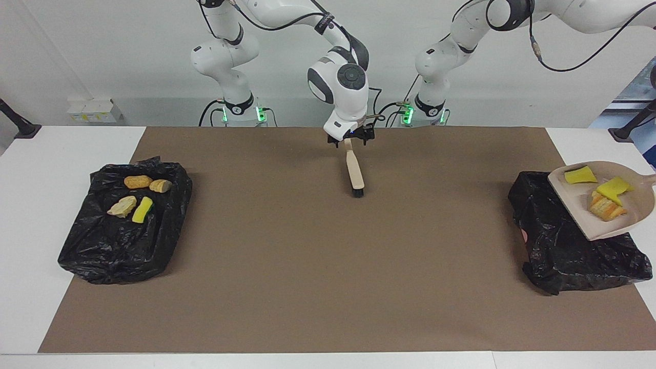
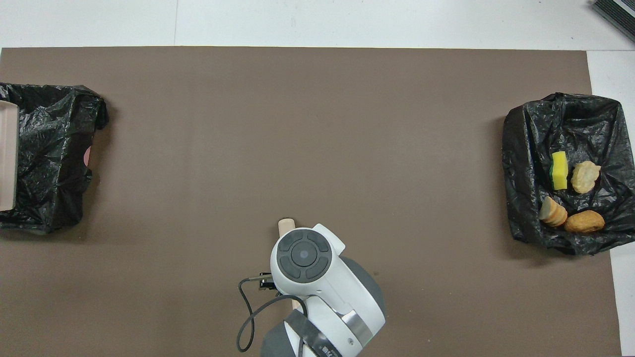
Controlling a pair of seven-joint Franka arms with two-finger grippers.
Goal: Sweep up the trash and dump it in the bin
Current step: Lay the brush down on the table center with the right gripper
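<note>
1. The left gripper is out of view past the picture's edge at the left arm's end of the table. It is clenched, and judging by the dustpan (image 1: 576,205) hanging tilted in the air with its handle running out of view that way, it is grasping that handle.
2. Three pieces of trash (image 1: 605,207) lie in the dustpan: two yellow sponges and one orange bread lump. They sit around the middle of the pan.
3. The dustpan is over the bag (image 1: 569,251), a black bin liner at the left arm's end. Its long axis runs along the table's length, with the open lip toward the table's middle, above the bag. Dumping likely calls for tipping the lip down so that the trash slides off into the bag. The left arm is much the nearer.
4. Four more scraps (image 1: 136,197) already lie in the other bag (image 1: 118,246) at the right arm's end.
5. The right gripper (image 1: 351,139) is over the handle end of the brush (image 1: 354,171), released. The brush lies on the mat (image 1: 328,266), bristles pointing away from the robots.
6. No brand or writing can be read. A small pink mark on the bag cannot be made out.
</note>
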